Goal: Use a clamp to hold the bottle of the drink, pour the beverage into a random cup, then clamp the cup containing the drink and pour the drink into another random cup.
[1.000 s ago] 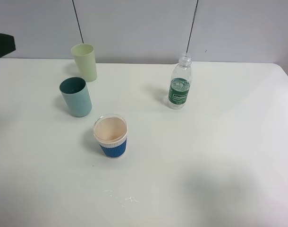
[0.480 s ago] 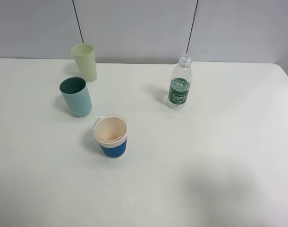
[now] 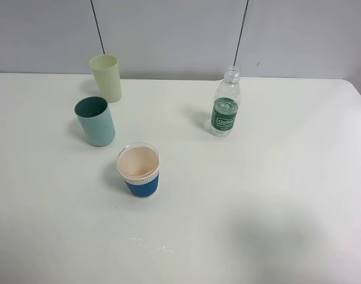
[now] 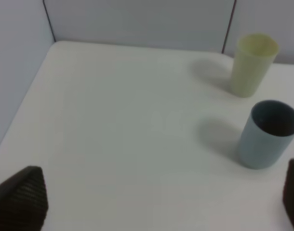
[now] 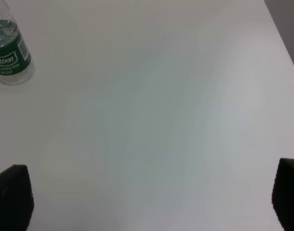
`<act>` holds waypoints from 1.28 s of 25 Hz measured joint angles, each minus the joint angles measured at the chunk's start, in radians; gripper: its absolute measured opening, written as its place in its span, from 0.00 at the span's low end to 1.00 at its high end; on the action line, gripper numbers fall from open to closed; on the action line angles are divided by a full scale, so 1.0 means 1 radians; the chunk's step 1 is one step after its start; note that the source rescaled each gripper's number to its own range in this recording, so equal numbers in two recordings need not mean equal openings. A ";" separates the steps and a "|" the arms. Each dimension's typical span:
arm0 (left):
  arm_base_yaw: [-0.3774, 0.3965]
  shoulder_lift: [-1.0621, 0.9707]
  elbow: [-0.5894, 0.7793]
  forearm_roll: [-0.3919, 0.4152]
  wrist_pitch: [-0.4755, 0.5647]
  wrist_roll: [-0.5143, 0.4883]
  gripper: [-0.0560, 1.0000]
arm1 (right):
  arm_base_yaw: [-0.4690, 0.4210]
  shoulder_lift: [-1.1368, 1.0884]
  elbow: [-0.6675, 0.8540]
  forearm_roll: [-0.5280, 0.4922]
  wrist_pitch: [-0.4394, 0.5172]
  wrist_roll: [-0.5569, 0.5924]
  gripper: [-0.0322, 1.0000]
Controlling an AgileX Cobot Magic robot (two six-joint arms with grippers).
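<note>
White table [image 3: 275,195] with bottle [image 3: 226,105], yellow cup [image 3: 106,77], teal cup [image 3: 95,121], blue-sleeved cup [image 3: 139,170]

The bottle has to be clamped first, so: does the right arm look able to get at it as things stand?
Probably yes. The bottle stands upright, alone on bare table, cups well away, and the right tool is open.

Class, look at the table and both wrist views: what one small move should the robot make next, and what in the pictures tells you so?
Probably move the right gripper toward the bottle. It stands upright, uncapped and untouched, and the right wrist view shows it some way ahead of the wide-open jaws. All three cups, pale green, teal and blue-sleeved, look empty, so pouring has not begun.
</note>
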 joint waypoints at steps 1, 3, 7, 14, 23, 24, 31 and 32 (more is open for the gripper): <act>0.000 -0.018 0.015 -0.004 0.001 0.000 0.98 | 0.000 0.000 0.000 0.000 0.000 0.000 1.00; 0.000 -0.054 0.058 -0.023 0.004 0.000 0.98 | 0.000 0.000 0.000 0.000 0.000 0.000 1.00; 0.000 -0.145 0.159 -0.067 0.010 0.000 0.98 | 0.000 0.000 0.000 0.000 0.000 0.000 1.00; 0.000 -0.223 0.176 -0.076 0.008 0.002 0.98 | 0.000 0.000 0.000 0.000 0.000 0.001 1.00; 0.000 -0.256 0.189 -0.100 0.127 0.154 0.98 | 0.000 0.000 0.000 0.000 0.000 0.001 1.00; 0.000 -0.256 0.195 -0.107 0.128 0.170 0.99 | 0.000 0.000 0.000 0.000 0.000 0.001 1.00; 0.000 -0.256 0.197 -0.118 0.128 0.201 0.99 | 0.000 0.000 0.000 0.000 0.000 0.001 1.00; 0.000 -0.256 0.197 -0.118 0.128 0.201 0.99 | 0.000 0.000 0.000 0.000 0.000 0.001 1.00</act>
